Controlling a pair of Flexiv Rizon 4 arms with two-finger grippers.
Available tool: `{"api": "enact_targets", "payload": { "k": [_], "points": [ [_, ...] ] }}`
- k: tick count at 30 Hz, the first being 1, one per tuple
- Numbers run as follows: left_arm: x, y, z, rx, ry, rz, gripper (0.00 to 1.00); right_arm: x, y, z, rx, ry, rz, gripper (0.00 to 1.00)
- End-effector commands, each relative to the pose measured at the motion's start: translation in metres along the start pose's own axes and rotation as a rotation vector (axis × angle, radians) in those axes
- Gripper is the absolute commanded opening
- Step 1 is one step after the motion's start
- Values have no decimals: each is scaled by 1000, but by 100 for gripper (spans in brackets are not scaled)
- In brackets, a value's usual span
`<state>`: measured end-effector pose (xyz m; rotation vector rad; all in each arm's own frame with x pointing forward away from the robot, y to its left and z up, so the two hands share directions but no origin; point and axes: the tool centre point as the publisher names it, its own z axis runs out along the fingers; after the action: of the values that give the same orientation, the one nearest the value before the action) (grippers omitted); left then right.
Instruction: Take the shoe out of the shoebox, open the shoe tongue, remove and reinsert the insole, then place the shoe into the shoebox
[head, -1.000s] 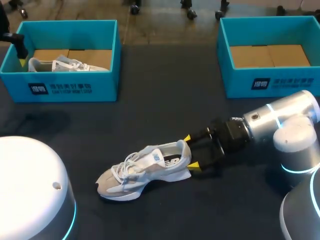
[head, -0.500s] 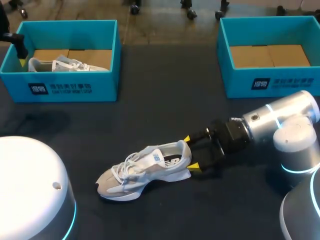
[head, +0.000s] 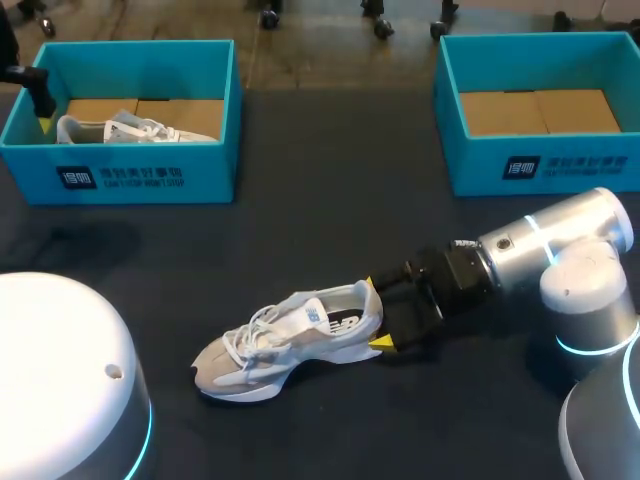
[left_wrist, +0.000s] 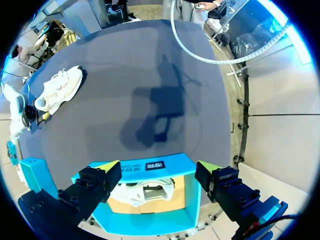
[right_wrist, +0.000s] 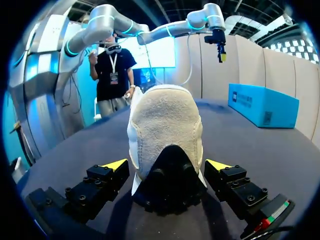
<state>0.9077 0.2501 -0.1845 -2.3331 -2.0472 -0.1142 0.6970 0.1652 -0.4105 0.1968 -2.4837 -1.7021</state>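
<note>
Head view: the shoe (head: 290, 340) stands on the table (head: 330, 200), its heel between the wide-open, empty right gripper (head: 377, 312), probably lined up to steady it for the tongue step, and an empty box (head: 590, 170) is well apart. Left wrist view: the left gripper (left_wrist: 157, 166) hangs open, holding nothing, above a box (left_wrist: 150, 226) with a second shoe (left_wrist: 142, 192). Right wrist view: gaps show either side of the heel, with nothing in the way.

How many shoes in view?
2. One shoe lies on the table, heel inside the open right tool; a second shoe sits in the left shoebox, beneath the left tool. The right shoebox shows only cardboard; its near wall hides some floor.
</note>
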Motion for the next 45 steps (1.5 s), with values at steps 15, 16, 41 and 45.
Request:
{"api": "enact_targets", "payload": {
  "k": [15, 16, 41, 45],
  "points": [
    [0, -1, 0, -3, 2, 1, 100, -6, 0, 9, -10, 20, -29, 100],
    [0, -1, 0, -3, 2, 1, 100, -6, 0, 10, -9, 24, -29, 100],
    [0, -1, 0, -3, 2, 1, 100, -8, 2, 38, -38, 111, -28, 100],
    [0, -1, 0, -3, 2, 1, 100, -7, 4, 40, -52, 121, -36, 100]
  ]
}}
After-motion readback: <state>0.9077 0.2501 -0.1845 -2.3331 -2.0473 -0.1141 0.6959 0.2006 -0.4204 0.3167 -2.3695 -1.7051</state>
